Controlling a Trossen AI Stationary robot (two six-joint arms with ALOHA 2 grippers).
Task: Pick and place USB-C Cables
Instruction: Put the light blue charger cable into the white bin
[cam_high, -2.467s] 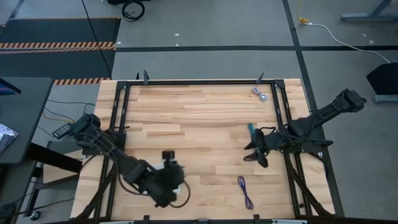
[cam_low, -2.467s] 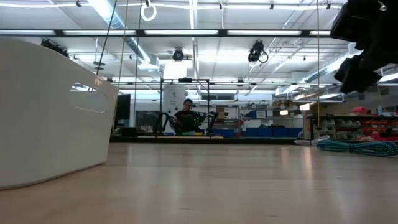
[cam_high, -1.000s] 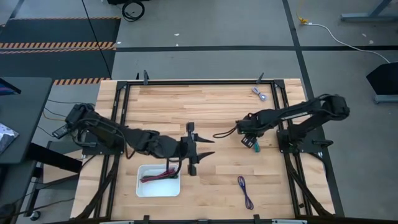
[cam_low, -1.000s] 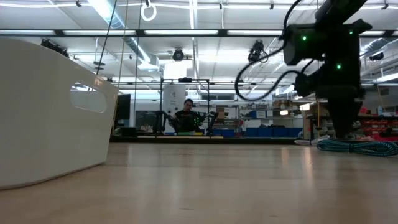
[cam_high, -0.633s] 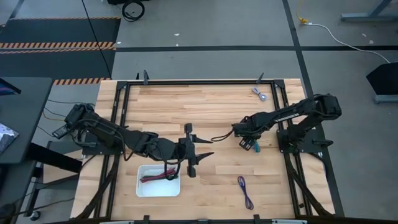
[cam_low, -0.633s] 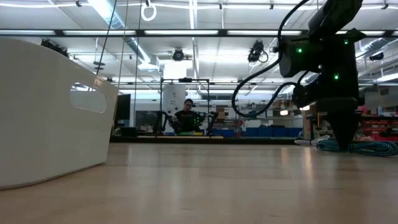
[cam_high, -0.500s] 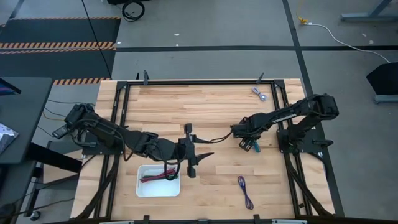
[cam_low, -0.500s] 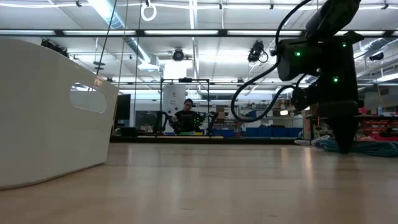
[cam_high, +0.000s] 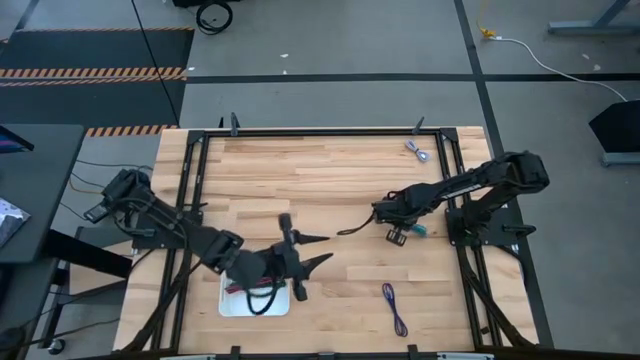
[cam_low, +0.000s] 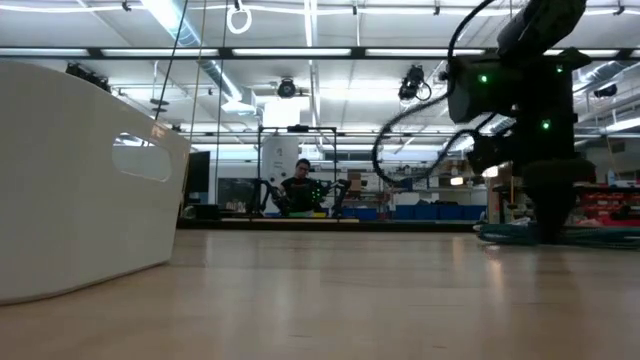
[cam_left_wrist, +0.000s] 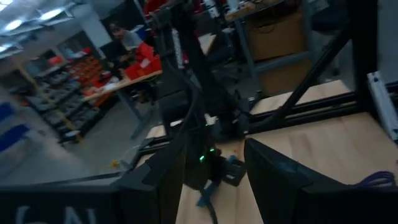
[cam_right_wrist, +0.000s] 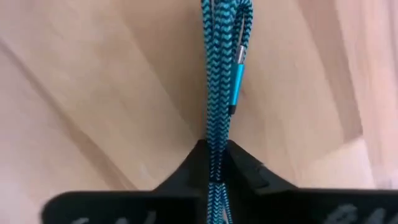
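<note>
Our left hand (cam_high: 303, 262) has swung back over the white tray (cam_high: 229, 303), fingers spread and empty. Our right hand (cam_high: 397, 232) pinches the teal cable (cam_right_wrist: 219, 81) low over the bench (cam_high: 330, 180). Purple cable (cam_high: 394, 308) and silver-grey cable (cam_high: 417, 151) wait.

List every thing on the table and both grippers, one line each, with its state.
Teal cable: pinched in the right gripper, lying on the table.
Purple cable: loose on the table.
Silver cable: loose near the far edge.
Tray: partly hidden under the left arm.
Left gripper: open, empty.
</note>
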